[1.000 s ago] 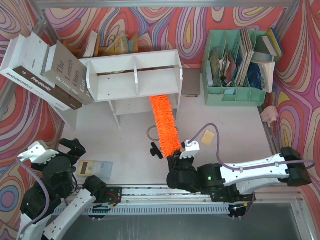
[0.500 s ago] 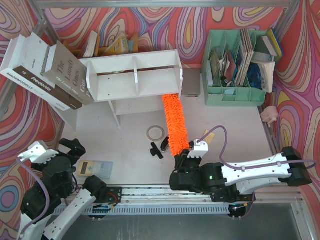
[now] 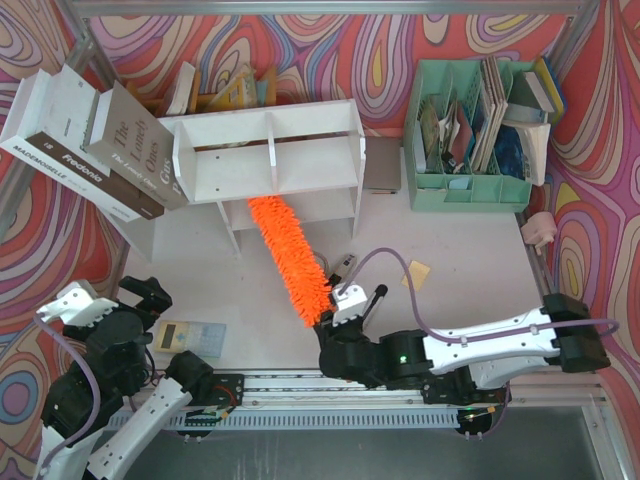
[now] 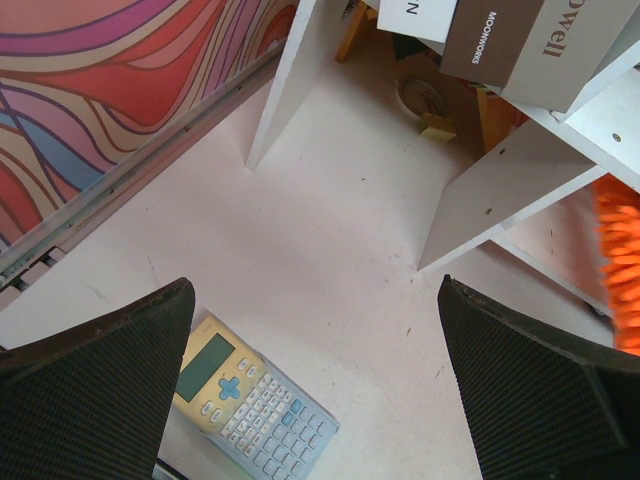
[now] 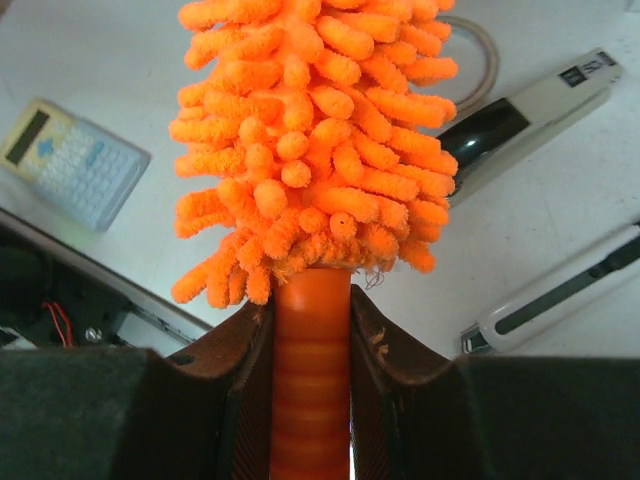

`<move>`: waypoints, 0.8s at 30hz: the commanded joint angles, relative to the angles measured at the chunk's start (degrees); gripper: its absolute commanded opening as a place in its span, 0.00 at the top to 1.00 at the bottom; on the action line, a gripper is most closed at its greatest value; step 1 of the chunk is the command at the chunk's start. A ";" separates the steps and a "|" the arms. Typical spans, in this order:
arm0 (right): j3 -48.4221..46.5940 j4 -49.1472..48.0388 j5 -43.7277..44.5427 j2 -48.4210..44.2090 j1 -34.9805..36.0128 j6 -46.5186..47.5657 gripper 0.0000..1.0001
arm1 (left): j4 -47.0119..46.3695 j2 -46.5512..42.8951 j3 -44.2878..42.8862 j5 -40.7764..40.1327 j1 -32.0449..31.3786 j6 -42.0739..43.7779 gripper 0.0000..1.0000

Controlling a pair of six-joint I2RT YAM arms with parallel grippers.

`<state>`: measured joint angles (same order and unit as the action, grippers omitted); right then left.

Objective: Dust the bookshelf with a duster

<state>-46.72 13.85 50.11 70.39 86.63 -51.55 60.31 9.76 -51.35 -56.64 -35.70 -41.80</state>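
The white bookshelf (image 3: 270, 150) stands at the back of the table, and its side panels (image 4: 500, 190) show in the left wrist view. The fluffy orange duster (image 3: 288, 258) slants from the right gripper up and left, its tip under the shelf's lower tier near the divider. My right gripper (image 3: 335, 320) is shut on the duster's orange handle (image 5: 311, 380), just below the chenille head (image 5: 310, 130). My left gripper (image 4: 315, 300) hovers open and empty over the table at the near left, with the duster (image 4: 622, 270) at that view's right edge.
A calculator (image 3: 190, 337) lies at the near left, below the left gripper (image 4: 255, 400). Two black-and-silver tools (image 5: 530, 110) (image 5: 560, 290) and a ring (image 5: 480, 50) lie right of the duster. Large books (image 3: 90, 140) lean on the shelf's left. A mint-green organizer (image 3: 470, 130) stands back right.
The right gripper has shifted left and swung the duster, so its tip moved from the shelf's right end leftward to near the divider. The left arm has not moved.
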 commanded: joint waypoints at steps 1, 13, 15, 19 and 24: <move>-2.63 -6.42 -3.46 4.06 0.14 8.22 1.00 | 0.77 0.44 0.56 -0.93 -0.24 0.12 0.02; -4.77 4.46 -4.52 8.01 0.12 0.51 1.00 | 0.44 0.35 0.67 -0.58 -0.24 0.30 0.02; -4.52 7.25 -2.96 7.15 0.12 -1.60 1.00 | 0.27 0.35 0.64 -0.30 -0.24 0.47 0.02; -2.77 12.19 -1.92 3.89 0.07 -6.26 1.00 | -0.25 0.64 0.80 0.06 -0.24 1.01 0.02; -0.96 14.80 -1.35 0.49 1.56 -7.94 1.00 | -1.26 1.43 1.16 0.86 -0.24 1.99 0.02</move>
<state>-48.53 23.59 45.25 73.89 86.89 -55.70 60.23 9.89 -51.20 -56.49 -35.70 -41.41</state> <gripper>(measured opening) 0.328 0.984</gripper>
